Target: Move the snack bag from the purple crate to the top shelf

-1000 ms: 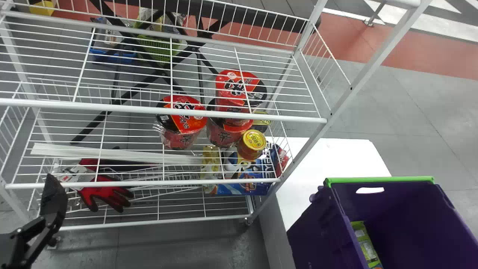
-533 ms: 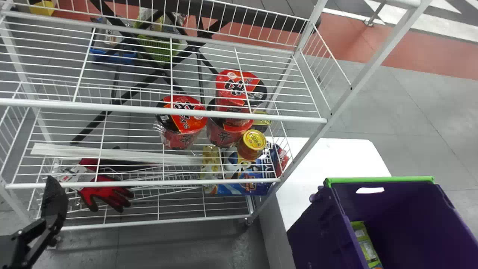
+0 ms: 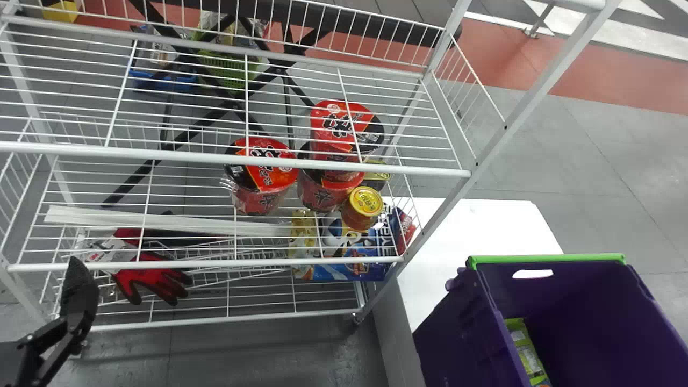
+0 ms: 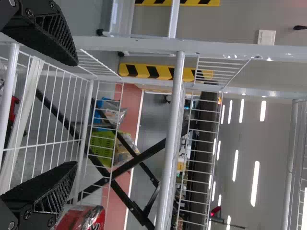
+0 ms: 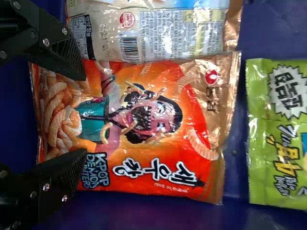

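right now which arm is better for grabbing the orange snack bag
Likely right: the right gripper is open over the orange snack bag; the left gripper is by the wire shelves.

Snack bag (image 5: pixel 139 129): orange-red, glossy, filled out, lightly creased, gold end bands; cartoon figure, ring-shaped snacks and white lettering on the face. Appears sealed. Pose: flat, printed face up, inside the purple crate (image 3: pixel 457 333). Position: long edge against a tan bag (image 5: pixel 163 36), the contact partly overlapped; one gold end near a green bag (image 5: pixel 276 134), a narrow gap between. Crate: open-topped, upright, deep-walled, green strip along the far rim, oval handhold below it; located at the white tabletop (image 3: pixel 484 226), beside the rack. Uppermost visible shelf (image 3: pixel 322 165): white wire, level grid, raised wire rim.
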Controlling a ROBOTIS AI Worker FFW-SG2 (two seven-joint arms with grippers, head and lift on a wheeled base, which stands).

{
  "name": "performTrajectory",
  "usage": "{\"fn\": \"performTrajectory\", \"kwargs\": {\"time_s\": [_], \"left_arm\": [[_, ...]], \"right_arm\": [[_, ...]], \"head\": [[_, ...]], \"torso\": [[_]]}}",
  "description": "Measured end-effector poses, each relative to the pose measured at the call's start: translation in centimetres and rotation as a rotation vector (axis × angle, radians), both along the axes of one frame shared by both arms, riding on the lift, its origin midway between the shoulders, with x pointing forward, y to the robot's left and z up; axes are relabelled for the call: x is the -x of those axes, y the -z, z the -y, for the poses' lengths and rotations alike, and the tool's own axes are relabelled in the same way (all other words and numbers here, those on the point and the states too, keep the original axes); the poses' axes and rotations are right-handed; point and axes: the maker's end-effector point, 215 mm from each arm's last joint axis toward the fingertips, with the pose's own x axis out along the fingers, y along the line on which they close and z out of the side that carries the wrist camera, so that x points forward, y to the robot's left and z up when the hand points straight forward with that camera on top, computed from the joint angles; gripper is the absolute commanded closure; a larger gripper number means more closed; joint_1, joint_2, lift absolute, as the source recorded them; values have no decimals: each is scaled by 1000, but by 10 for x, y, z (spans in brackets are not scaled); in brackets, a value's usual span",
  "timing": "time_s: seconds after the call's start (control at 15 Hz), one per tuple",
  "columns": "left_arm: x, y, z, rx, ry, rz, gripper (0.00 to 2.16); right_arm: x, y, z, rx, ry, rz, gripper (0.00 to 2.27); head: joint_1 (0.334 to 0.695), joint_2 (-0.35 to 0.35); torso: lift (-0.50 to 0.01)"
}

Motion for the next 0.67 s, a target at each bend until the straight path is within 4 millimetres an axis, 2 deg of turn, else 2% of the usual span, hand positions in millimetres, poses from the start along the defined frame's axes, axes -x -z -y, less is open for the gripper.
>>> {"fn": "performTrajectory", "kwargs": {"time_s": [0.33, 0.67], "left_arm": [[0, 0, 1, 2, 2, -1, 70], [0, 3, -2, -3, 5, -3, 70]], "right_arm": [[-12, 0, 5, 20, -10, 45, 350], [-18, 11, -3, 4, -12, 67, 353]], "head": [[695, -350], [695, -350]], "torso": [[-454], [-454]]}}
